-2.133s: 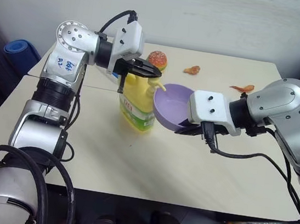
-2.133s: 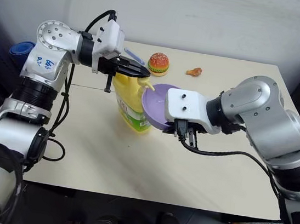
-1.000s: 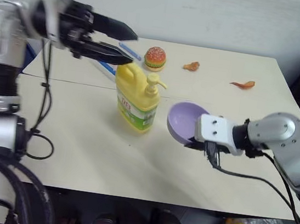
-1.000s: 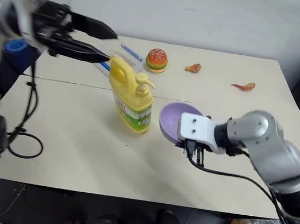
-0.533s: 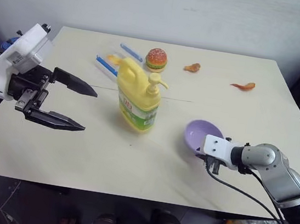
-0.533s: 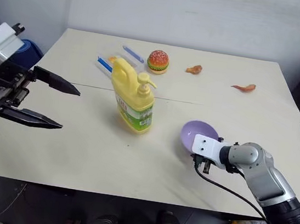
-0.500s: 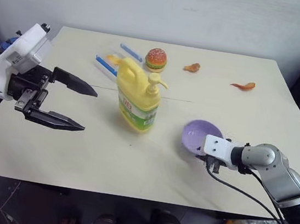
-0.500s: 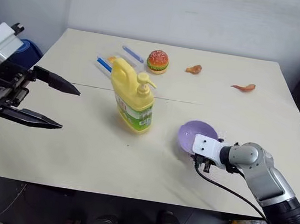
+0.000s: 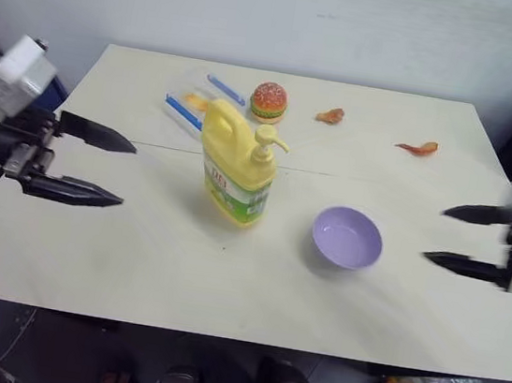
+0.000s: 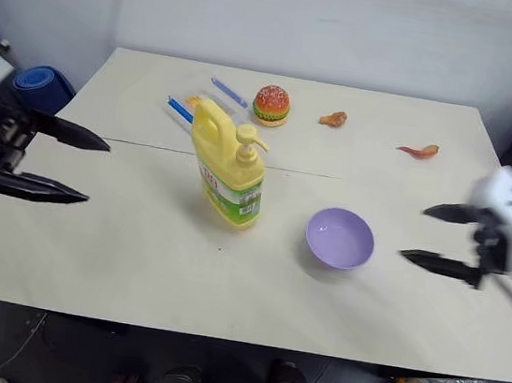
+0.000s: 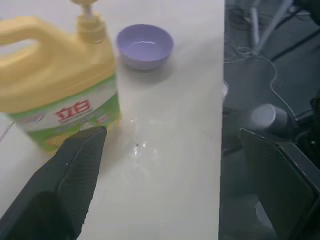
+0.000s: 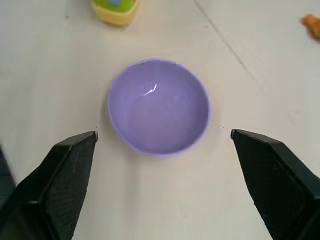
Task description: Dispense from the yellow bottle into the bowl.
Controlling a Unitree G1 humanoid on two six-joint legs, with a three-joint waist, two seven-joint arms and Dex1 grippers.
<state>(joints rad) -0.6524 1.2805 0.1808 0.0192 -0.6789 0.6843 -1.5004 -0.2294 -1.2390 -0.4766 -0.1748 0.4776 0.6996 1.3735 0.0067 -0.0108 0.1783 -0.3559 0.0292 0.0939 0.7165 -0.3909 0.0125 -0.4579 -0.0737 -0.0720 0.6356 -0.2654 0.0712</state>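
The yellow bottle [image 9: 236, 172] is standing mid-table, the bowl [image 9: 347, 238] sitting apart toward the right edge. Left gripper [image 9: 98, 169] and right gripper [image 9: 462, 239] are hovering spread, holding nothing (pumping now would likely miss the bowl).

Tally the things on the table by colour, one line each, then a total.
Yellow: 1, bottle
Purple: 1, bowl
Orange: 2, scraps
Multicoloured: 1, toy burger
Clear with blue: 1, packet
Total: 6
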